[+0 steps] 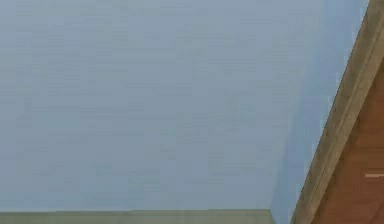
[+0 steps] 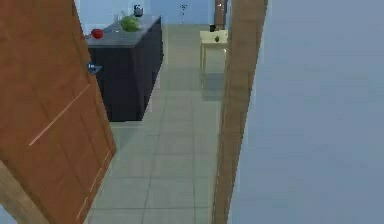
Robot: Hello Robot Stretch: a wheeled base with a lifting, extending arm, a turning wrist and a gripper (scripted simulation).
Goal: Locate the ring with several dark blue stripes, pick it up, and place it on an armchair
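Dark-blue stripes mark the ring wanted, and I cannot tell where it lies, nor what state the claw is in. Searching is the step in hand. The nearest candidates are a red blob [image 2: 97, 33] and a green blob [image 2: 130, 23] on the dark worktop [image 2: 125, 75], past the wooden door [image 2: 45, 110]. A pale blue wall [image 1: 150, 100] stands ahead, so the base should probably turn next and drive over the tiled floor [image 2: 165, 150] toward them.

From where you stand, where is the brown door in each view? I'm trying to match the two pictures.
Forward view: the door sits in the lower right corner.
Arm side view: the door stands along the left edge.
Shared landmark: the tan floor, at the bottom of both.
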